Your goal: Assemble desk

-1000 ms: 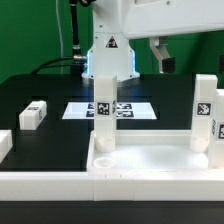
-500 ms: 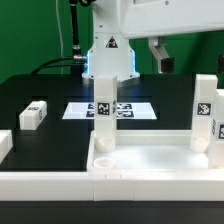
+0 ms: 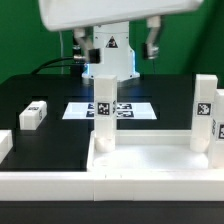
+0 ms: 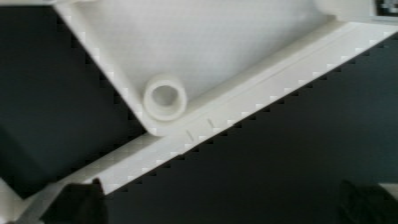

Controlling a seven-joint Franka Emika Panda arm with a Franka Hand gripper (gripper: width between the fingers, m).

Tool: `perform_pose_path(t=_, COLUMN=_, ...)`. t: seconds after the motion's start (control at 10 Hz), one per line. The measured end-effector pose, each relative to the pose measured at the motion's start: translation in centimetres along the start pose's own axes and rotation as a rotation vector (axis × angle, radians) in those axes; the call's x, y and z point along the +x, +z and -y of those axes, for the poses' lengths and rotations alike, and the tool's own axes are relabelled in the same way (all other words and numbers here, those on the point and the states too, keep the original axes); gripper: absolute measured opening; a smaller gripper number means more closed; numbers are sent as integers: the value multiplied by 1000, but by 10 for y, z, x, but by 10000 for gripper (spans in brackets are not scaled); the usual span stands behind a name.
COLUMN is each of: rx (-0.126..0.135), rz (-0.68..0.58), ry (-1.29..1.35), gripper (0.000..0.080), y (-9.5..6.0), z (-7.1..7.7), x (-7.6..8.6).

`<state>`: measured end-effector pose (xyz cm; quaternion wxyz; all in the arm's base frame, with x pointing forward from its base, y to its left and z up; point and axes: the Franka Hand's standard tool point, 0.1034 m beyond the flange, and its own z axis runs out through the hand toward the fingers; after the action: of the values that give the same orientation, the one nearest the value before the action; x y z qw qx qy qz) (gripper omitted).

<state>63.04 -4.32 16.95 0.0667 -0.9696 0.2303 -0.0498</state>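
The desk top [image 3: 150, 158], a white tray with a raised rim, is lying in the lower middle and lower right of the exterior view, on the black tabletop [image 3: 50, 95]. Two tagged white legs are standing upright at its far corners: the left upright leg [image 3: 103, 120] near the frame's centre and the right upright leg [image 3: 204, 115] at the exterior view's right edge. A long white rail [image 3: 50, 185] is running along the tray's near side across the bottom of the frame. A loose leg [image 3: 33, 115] is lying on its side at the exterior view's left, well apart from the tray. The marker board [image 3: 135, 110] is lying flat behind the left upright leg. In the wrist view a round corner socket [image 4: 166, 97] of the tray is showing beside the rail, and the hand [image 4: 228, 205] is hanging over it, its dark fingers [image 4: 71, 203] standing wide apart and gripping nothing
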Motion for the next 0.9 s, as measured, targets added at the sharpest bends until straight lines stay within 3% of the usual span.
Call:
perform_pose_path(t=0.3, rx=-4, rz=3, ry=-217, gripper=649, y=2, z=-4, x=0)
perform_pose_path(t=0.5, rx=-27, rz=34, ry=-389, gripper=649, y=14, z=-53, x=-1)
perform_pose_path(t=0.6, rx=-52, rz=49, ry=-484, gripper=649, y=24, z=-89, x=-7)
perform_pose_path(t=0.7, rx=-70, rz=39, ry=-520, gripper=649, y=32, z=-111, x=-10)
perform_pose_path(t=0.9, rx=-63, rz=49, ry=-492, gripper=649, y=30, z=-106, x=-10)
